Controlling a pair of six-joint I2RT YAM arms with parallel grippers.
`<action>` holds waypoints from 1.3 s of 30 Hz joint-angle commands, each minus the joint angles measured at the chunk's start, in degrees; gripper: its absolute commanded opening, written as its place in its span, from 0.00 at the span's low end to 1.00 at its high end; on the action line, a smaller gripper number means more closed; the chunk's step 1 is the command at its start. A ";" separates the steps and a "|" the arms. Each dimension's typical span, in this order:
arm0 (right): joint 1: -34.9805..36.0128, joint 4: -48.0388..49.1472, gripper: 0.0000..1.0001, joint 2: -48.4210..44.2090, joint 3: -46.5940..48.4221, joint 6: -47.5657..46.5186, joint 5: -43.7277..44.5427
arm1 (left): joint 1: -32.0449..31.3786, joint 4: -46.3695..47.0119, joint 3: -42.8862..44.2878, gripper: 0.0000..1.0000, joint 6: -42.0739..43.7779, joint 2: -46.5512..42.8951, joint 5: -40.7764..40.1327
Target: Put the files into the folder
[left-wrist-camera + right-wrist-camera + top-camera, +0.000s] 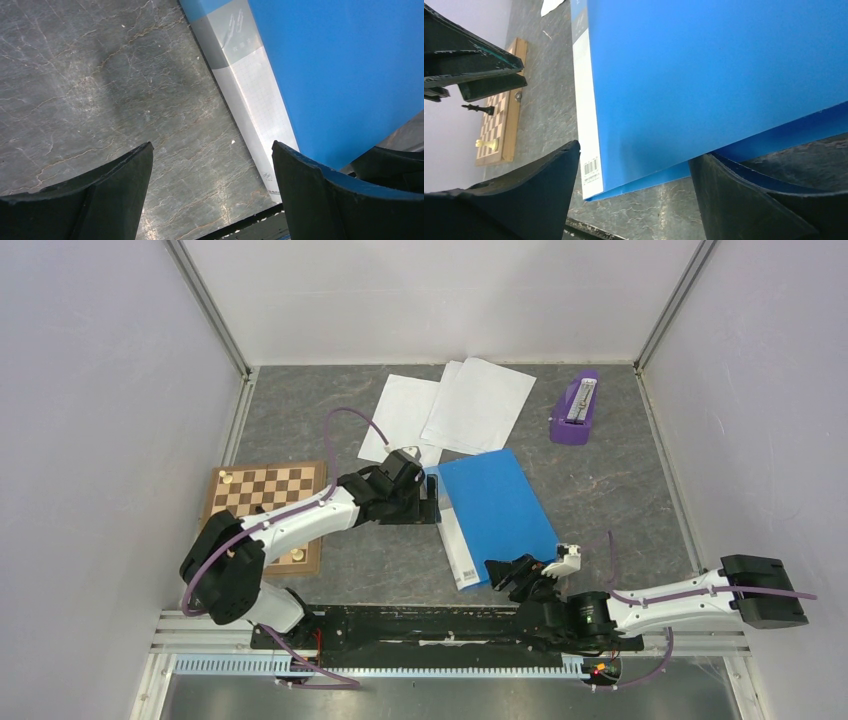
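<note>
The blue folder (497, 505) lies shut mid-table, its pale spine strip (457, 545) on the left. The white files (478, 403) lie fanned behind it, one sheet (400, 418) further left. My left gripper (430, 502) is open and empty at the spine's far end; its wrist view shows the spine (245, 85) and blue cover (340, 75) passing its right finger (325, 195). My right gripper (512, 575) is open at the folder's near edge; in its wrist view (634, 152) the barcode corner (591, 170) sits between the jaws, the cover (714, 75) slightly raised.
A brown chessboard (265, 508) with a few pieces lies left, under my left arm. A purple stapler-like tool (575, 410) stands at the back right. Walls enclose the table on three sides. A black rail (420, 625) runs along the near edge.
</note>
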 commanded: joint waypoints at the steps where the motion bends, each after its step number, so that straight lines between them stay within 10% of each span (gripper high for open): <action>1: 0.18 1.92 0.77 1.70 -4.07 -4.60 6.83 | -0.24 -0.52 2.76 0.94 -0.66 -1.62 -0.49; 18: 0.34 9.94 0.02 1.01 3.20 -31.10 9.47 | -0.27 -3.94 6.71 0.95 -7.83 -6.01 -3.74; 39: 2.01 2.57 0.00 23.98 30.59 -67.36 0.74 | -0.27 -18.28 31.75 0.94 -8.49 -5.18 -16.19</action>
